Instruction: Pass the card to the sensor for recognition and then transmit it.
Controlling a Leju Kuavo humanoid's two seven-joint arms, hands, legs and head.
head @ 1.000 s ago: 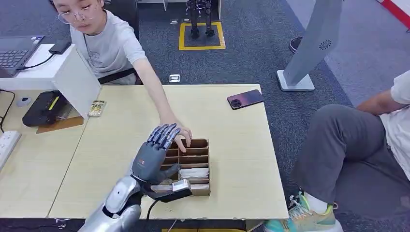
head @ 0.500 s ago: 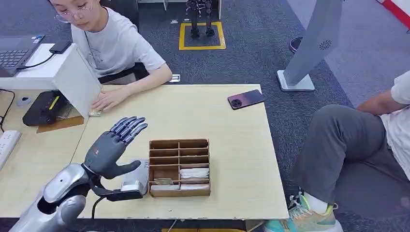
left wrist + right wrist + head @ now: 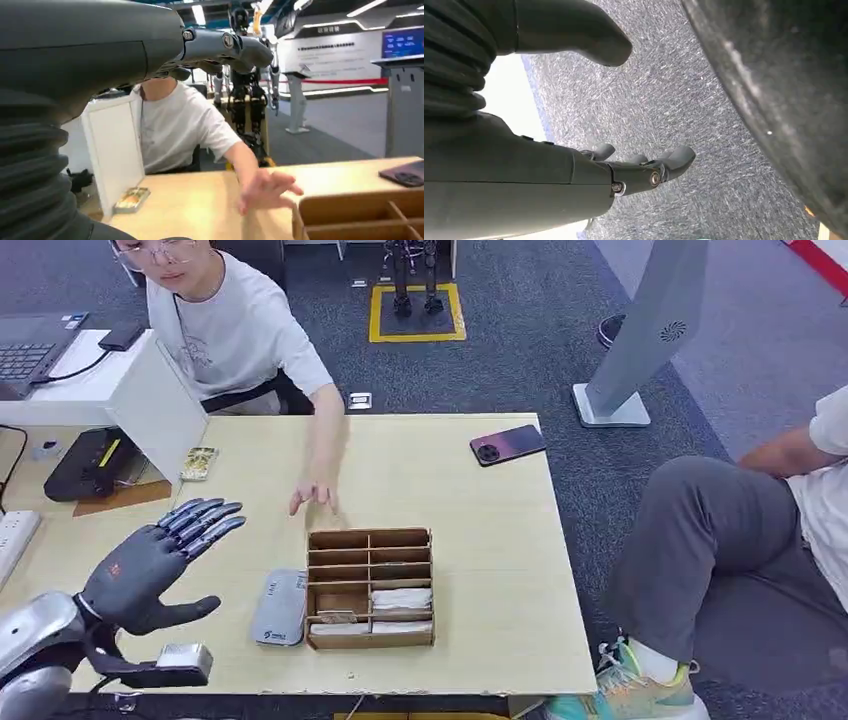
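Head view: left hand (image 3: 150,565) raised over front-left part of tabletop (image 3: 480,540), fingers spread wide and straight, thumb out to the side, nothing in it. Silver forearm in from bottom-left corner.

Grey card (image 3: 280,607) flat on tabletop, just beside left wall of cardboard organizer (image 3: 371,587) (touching or nearly so, hard to tell). Only a short gap from left hand.

Organizer divided into compartments; white items in the lower-right ones, small item in a lower-left one, upper ones look bare.

Black sensor device (image 3: 92,462) at far-left, partly under a white box (image 3: 150,400). Small patterned packet (image 3: 199,463) just beside box's near corner.

Person in white T-shirt seated behind tabletop, arm stretched fwd, hand (image 3: 313,496) hovering just beyond organizer's far edge (blurred). Dark phone (image 3: 507,445) near far-right edge of tabletop. Second person's grey-trousered leg at right.

Left wrist view: dark fingers (image 3: 225,47) extended straight, apart from thumb; person's hand (image 3: 267,187) blurred, near organizer's rim (image 3: 360,210); packet (image 3: 131,198) by white box.

Right wrist view: right hand (image 3: 624,177) hanging over grey carpet, fingers loosely extended w/ tips slightly bent, thumb apart, holding nothing.
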